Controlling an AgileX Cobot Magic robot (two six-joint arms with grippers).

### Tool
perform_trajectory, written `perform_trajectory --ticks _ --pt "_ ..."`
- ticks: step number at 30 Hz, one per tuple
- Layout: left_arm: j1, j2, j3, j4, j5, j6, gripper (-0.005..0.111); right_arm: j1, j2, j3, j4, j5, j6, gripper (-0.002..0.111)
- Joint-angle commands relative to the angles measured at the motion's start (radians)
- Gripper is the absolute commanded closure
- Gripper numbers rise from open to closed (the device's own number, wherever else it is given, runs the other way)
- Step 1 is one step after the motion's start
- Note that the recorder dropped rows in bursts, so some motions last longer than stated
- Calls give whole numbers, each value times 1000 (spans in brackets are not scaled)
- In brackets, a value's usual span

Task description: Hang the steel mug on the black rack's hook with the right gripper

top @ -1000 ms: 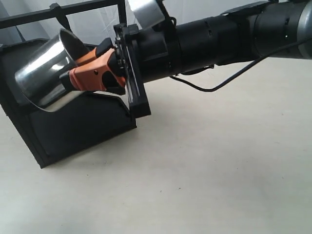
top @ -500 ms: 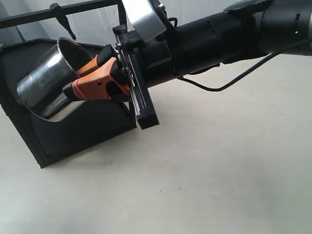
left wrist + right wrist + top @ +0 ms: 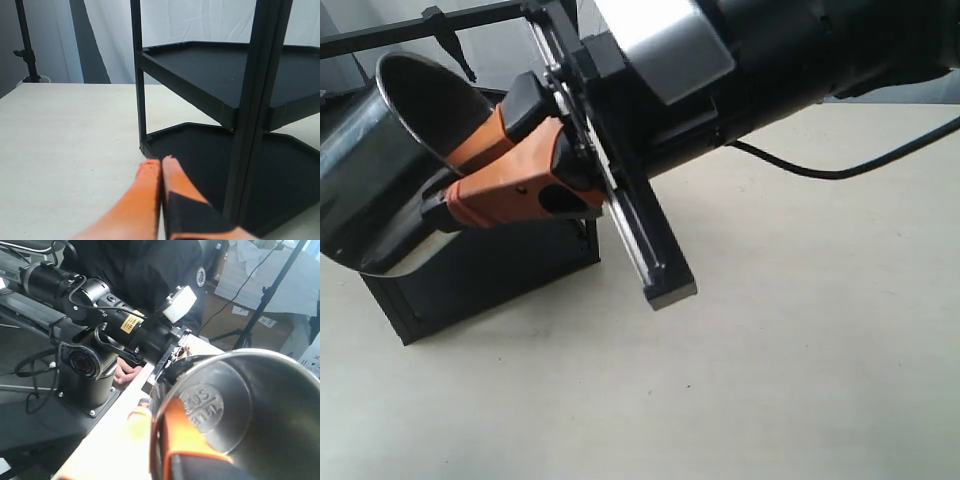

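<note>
In the exterior view the steel mug [image 3: 365, 175] hangs tilted, mouth up and to the right, in front of the black rack [image 3: 490, 270]. My right gripper [image 3: 435, 195] is shut on its rim, one orange finger inside the mouth and one outside. The mug sits below the rack's top crossbar [image 3: 410, 30] and its small hook [image 3: 450, 45]. The right wrist view looks into the mug [image 3: 250, 405], with my right gripper [image 3: 157, 412] pinching the wall. The mug's handle is hidden. My left gripper [image 3: 161, 162] is shut on nothing, low beside the rack [image 3: 210, 75].
The right arm's black cable [image 3: 840, 170] loops over the beige table [image 3: 770, 360]. In the right wrist view the left arm [image 3: 100, 305] stands at the table edge with a person in dark clothing [image 3: 150, 265] behind it. A stand [image 3: 25, 45] rises beyond the table.
My right gripper has carried the mug up and to the left, closer to the camera, so both look much larger. The mug's mouth has risen toward the crossbar.
</note>
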Motion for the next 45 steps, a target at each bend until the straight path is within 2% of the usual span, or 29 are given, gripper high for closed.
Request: perform_trajectory --ticks 1,13,22,45 --pt "-1 -5 -2 5 -7 1 105 -15 9 1 49 5 -34 109" --pt "-1 -5 -2 5 -7 1 105 -30 16 -111 87 5 -34 109" --pt "-1 -5 -2 5 -7 1 105 -144 75 -128 346 5 -32 109" --pt "-1 -5 -2 5 -7 1 105 -127 148 -128 346 5 60 109"
